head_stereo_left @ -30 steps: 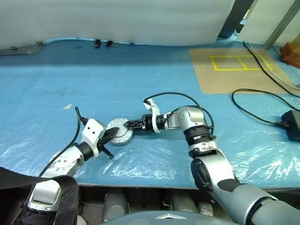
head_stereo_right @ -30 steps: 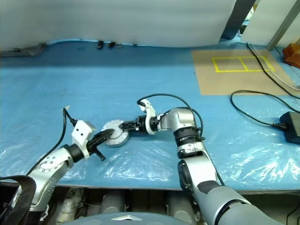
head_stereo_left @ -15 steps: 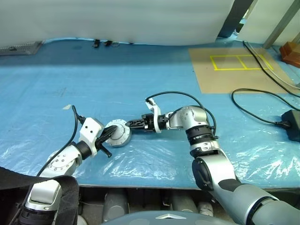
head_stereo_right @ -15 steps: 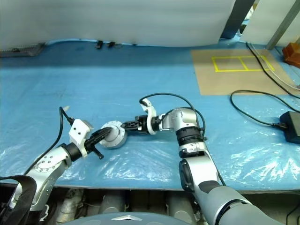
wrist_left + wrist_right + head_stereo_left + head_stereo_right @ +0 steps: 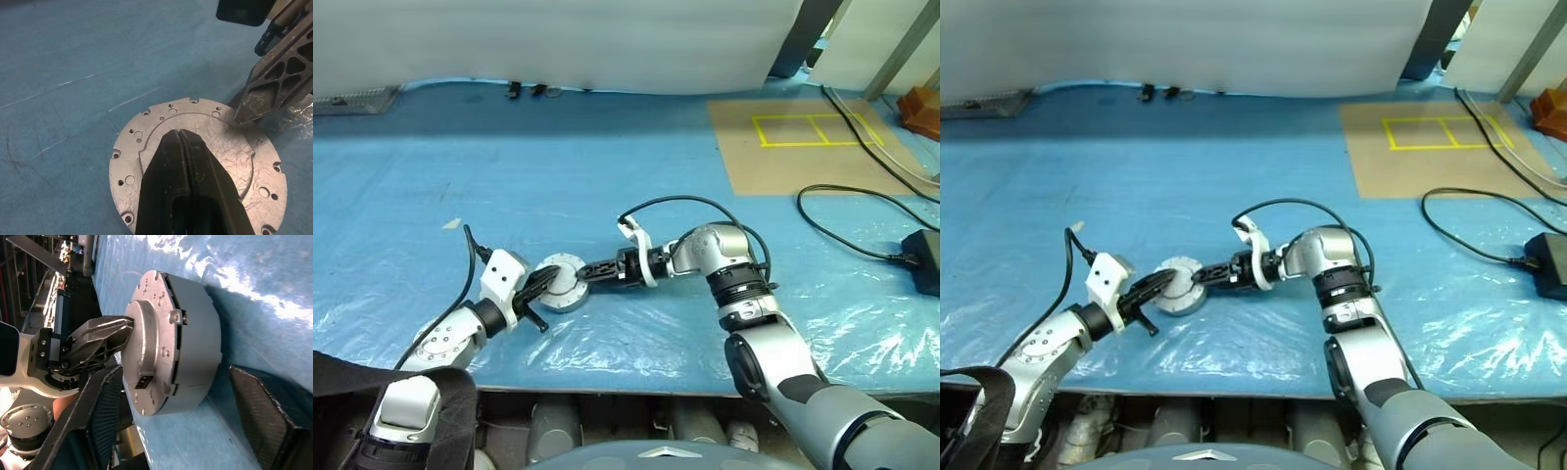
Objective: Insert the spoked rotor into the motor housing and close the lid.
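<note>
The motor housing (image 5: 198, 333), a squat grey drum, lies on the blue sheet near the table's front. A scratched silver plate with screw holes, the lid (image 5: 128, 164), sits flat on top of it. My left gripper (image 5: 180, 134) is shut, and its tips rest on the raised middle of the lid (image 5: 564, 290). My right gripper (image 5: 176, 369) reaches in from the right and stands open. One finger (image 5: 95, 416) is beside the lid's edge and the other finger (image 5: 264, 416) stands clear of the drum. The spoked rotor is hidden.
A cardboard sheet (image 5: 803, 147) with yellow tape rectangles lies at the back right. Black cables (image 5: 862, 201) run to a black box (image 5: 925, 259) at the right edge. Small dark items (image 5: 529, 90) lie along the back. The table's front edge runs just below the grippers.
My right gripper's fingers have spread apart around the housing, and that arm has drawn slightly to the right. The left gripper stays shut on top of the lid.
</note>
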Tool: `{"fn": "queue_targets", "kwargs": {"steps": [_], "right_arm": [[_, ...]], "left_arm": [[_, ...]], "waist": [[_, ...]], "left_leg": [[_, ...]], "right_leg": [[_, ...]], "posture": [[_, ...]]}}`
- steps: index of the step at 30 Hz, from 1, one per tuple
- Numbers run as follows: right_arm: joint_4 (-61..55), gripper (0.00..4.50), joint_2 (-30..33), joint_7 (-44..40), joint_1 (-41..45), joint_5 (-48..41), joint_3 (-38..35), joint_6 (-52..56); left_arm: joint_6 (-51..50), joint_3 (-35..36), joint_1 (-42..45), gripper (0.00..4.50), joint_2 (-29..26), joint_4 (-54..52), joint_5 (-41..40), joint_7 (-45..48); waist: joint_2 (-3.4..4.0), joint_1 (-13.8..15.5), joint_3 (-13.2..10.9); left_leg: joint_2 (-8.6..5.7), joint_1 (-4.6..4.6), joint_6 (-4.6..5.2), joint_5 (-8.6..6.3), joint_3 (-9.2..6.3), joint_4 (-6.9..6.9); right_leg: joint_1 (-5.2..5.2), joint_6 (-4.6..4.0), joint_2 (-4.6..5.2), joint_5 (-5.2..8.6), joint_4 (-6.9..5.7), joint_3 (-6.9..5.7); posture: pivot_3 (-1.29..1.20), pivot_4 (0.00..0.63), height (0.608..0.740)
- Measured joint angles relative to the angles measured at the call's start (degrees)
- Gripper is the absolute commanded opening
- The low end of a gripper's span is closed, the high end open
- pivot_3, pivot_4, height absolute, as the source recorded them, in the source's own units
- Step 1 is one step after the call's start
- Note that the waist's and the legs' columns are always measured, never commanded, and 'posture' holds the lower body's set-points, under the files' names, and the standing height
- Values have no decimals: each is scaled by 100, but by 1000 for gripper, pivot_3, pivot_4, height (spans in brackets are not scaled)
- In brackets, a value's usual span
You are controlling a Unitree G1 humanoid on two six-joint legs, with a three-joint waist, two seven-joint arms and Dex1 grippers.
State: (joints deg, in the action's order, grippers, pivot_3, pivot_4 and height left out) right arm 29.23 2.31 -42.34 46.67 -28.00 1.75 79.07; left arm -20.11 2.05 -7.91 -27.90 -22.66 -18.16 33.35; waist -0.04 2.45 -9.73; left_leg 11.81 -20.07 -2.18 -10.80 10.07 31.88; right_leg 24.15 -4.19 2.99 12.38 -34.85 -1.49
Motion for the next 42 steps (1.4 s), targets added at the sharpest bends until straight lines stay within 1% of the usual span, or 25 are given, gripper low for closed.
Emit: {"fn": "queue_targets", "kwargs": {"steps": [1, 2, 3, 8, 9, 14, 20, 24, 29, 31, 35, 38, 42], "right_arm": [[16, 3452, -18, 10, 0, 0, 1, -1], [54, 3016, -52, 34, 0, -1, -19, -6], [97, 2791, -77, 78, 0, -1, -64, -13], [203, 1327, -125, 136, 28, -114, -234, -56], [237, 1136, -136, 112, 23, -177, -311, -53], [250, 1098, -151, 148, 38, -227, -377, -39], [207, 1098, -86, 57, 37, -275, -203, 41], [181, 1095, -82, 0, 35, -365, -224, 74], [179, 1093, -106, 19, 36, -404, -368, 279], [390, 1093, -242, 152, 92, -449, -711, 332], [928, 1093, -513, 519, 439, -706, -1741, 311], [1170, 1093, -633, 835, 712, -837, -2348, 89], [1352, 1093, -875, 1157, 923, -1098, -2960, -336]], "left_arm": [[8, 2, -6, 0, 0, 0, -7, 12], [13, 3, -10, 0, -2, 0, -11, 17], [14, 4, -10, 0, -3, 0, -15, 19], [25, 64, -4, 0, -22, -2, -43, 18], [43, 83, -10, 0, -21, -30, -53, 16], [38, 120, -16, 0, -30, -32, -67, 17], [79, 167, -36, 0, -8, -38, -84, -24], [73, 405, 15, 0, 260, 63, -171, -301], [79, 909, 254, 0, 549, 123, -427, -653], [27, 1030, 262, 0, 633, 116, -587, -744], [-195, 1351, 60, 0, 960, 79, -1128, -936], [-356, 1685, -35, 0, 1203, -54, -1691, -1069], [-416, 1773, -144, 0, 1442, -170, -2266, -1084]], "waist": [[0, 4, 0], [0, 6, 0], [0, 6, 0], [-1, 3, -1], [0, 7, -1], [4, 9, 1], [4, 8, 1], [2, 6, 0], [-7, 7, -5], [-11, -2, -8], [-14, 5, -9], [-14, 32, -10], [-17, 46, -11]], "left_leg": [[-1, -1, 0, 0, 0, 0], [-1, -2, 0, 0, 0, 0], [-1, -3, 0, 0, 0, 0], [0, -4, 0, 0, 0, 0], [-2, -2, 0, 0, 0, -1], [-2, -2, 0, 0, 0, 0], [-1, -2, 0, 0, 0, -1], [0, -5, 0, 0, 0, -1], [0, -19, -1, 0, 1, 0], [1, -26, -1, 0, 2, 0], [1, -59, -1, 0, 6, 6], [2, -75, -1, 0, 12, 17], [3, -86, -1, 0, 11, 23]], "right_leg": [[0, 0, 1, 0, 0, 0], [0, 0, 1, 0, 1, 0], [0, 0, 1, 0, 2, 0], [2, -1, 0, 0, 1, 0], [1, 0, 2, 0, 1, 0], [0, 0, 2, 0, 1, 0], [0, 0, 2, 0, 2, 0], [2, -1, 0, -1, 2, -1], [9, -1, -1, -1, 5, -2], [16, -1, -1, -1, 5, -1], [37, -3, -3, -2, 4, -10], [38, -3, -3, -2, 3, -22], [44, -4, -2, -2, 3, -29]], "posture": [[0, 150, 740], [0, 150, 740], [0, 150, 740], [0, 150, 740], [0, 150, 740], [0, 150, 740], [0, 150, 740], [0, 150, 740], [0, 150, 740], [0, 150, 740], [0, 150, 740], [0, 150, 740], [0, 150, 740]]}}
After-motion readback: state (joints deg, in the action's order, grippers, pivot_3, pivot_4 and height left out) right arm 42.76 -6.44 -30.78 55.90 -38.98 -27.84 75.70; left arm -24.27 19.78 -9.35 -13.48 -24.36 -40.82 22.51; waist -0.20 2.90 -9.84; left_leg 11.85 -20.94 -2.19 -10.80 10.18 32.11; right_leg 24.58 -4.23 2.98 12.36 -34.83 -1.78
